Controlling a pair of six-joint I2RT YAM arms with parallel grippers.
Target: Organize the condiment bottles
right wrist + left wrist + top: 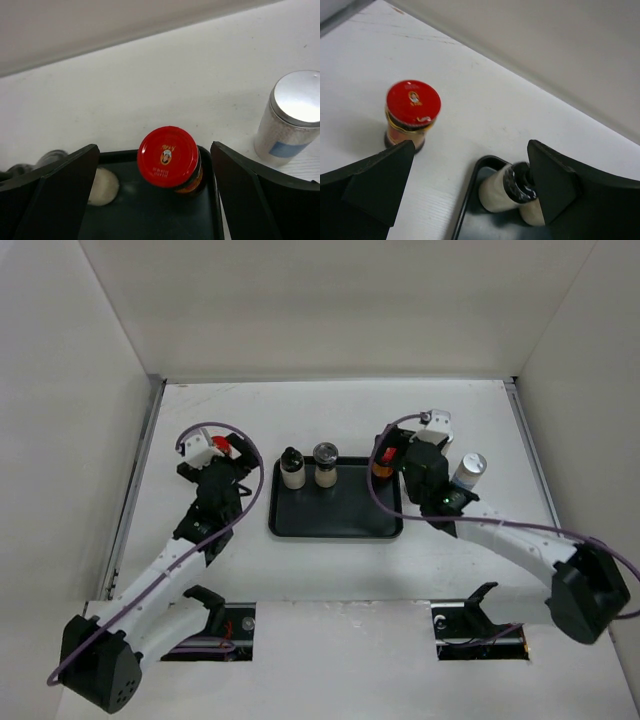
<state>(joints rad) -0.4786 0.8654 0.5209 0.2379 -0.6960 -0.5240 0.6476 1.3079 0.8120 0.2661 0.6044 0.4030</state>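
Observation:
Two cream-bodied condiment bottles (291, 469) (325, 466) stand at the far edge of the black tray (335, 523). A red-capped bottle (167, 157) (383, 462) stands in the tray's far right corner. My right gripper (154, 149) (402, 455) is open and empty above it. A silver-topped bottle (292, 117) (468, 470) stands on the table to the right of the tray. Another red-capped bottle (413, 112) (221, 447) stands on the table left of the tray. My left gripper (470, 150) (230, 458) is open and empty just short of it.
The tray's near half is bare. In the left wrist view the tray's corner (470, 190) holds a cream bottle (512, 187) close to my right finger. White walls enclose the table on three sides.

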